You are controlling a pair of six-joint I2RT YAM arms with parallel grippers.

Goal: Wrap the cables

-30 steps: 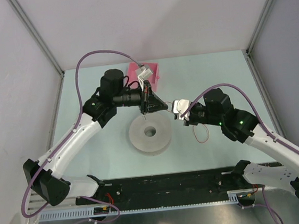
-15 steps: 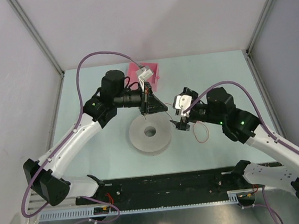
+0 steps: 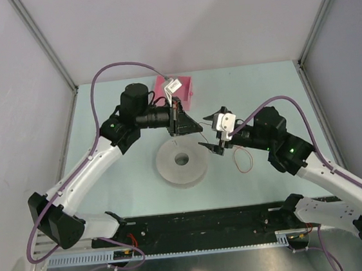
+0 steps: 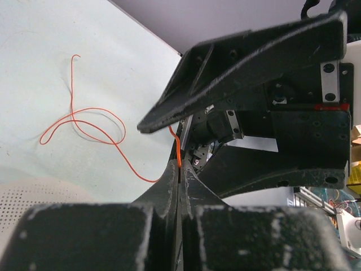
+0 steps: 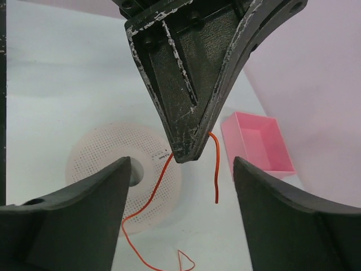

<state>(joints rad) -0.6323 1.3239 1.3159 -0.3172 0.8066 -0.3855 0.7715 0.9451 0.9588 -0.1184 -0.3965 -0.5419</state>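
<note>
The cables are one hair-thin orange wire (image 5: 152, 192). My left gripper (image 4: 179, 168) is shut on it near one end, and a short tail (image 5: 216, 169) hangs from the fingertips. The rest runs down to a loose loop (image 3: 242, 161) on the table, which also shows in the left wrist view (image 4: 84, 127). My right gripper (image 5: 180, 169) is open, with a finger on each side of the left gripper's tip (image 3: 198, 128), and it does not touch the wire. In the top view the right gripper (image 3: 206, 131) faces left, towards the left one.
A white perforated spool disc (image 3: 182, 162) lies on the table below both grippers. A pink open box (image 3: 177, 88) stands at the back, behind the left wrist. Grey walls close in the table on the left, right and far sides.
My right gripper has opened, let go of the wire and shifted left and up around the left gripper's tip. The left gripper has stayed shut on the wire and hardly moved.
</note>
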